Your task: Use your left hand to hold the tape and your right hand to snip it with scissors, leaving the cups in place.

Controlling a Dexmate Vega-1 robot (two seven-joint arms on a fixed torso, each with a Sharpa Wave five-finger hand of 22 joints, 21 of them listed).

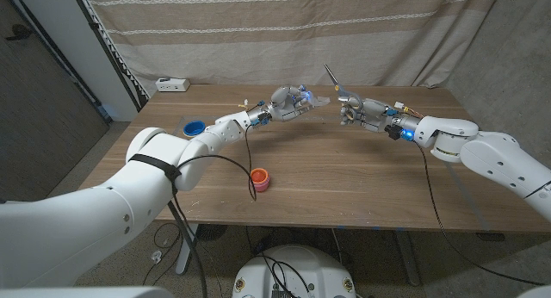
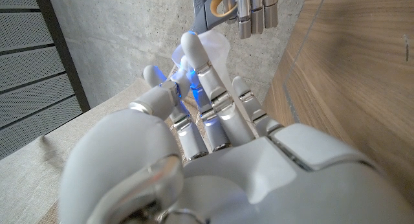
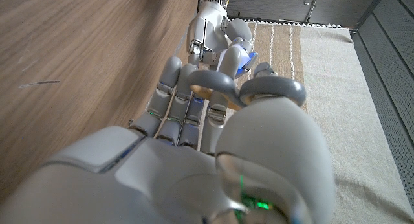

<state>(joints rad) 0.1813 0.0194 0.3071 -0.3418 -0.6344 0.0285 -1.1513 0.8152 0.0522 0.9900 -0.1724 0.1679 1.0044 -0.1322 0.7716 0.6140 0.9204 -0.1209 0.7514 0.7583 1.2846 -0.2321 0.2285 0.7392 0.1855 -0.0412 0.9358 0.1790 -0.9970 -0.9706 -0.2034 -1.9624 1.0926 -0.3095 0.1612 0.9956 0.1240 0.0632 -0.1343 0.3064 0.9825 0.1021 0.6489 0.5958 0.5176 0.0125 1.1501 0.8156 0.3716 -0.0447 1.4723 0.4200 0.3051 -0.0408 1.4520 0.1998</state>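
Above the far middle of the table my left hand pinches a strip of translucent tape, which juts toward my right hand. In the left wrist view the tape sits between the raised fingertips of my left hand. My right hand grips grey scissors, blades pointing up and away, a short gap from the tape. Their grey handle loops sit around the fingers of my right hand, with the left hand just beyond. A blue cup stands at the left, a red cup nearer the front.
A small white box lies at the table's far left corner. A striped curtain hangs behind the table. Black cables droop from both forearms over the wood.
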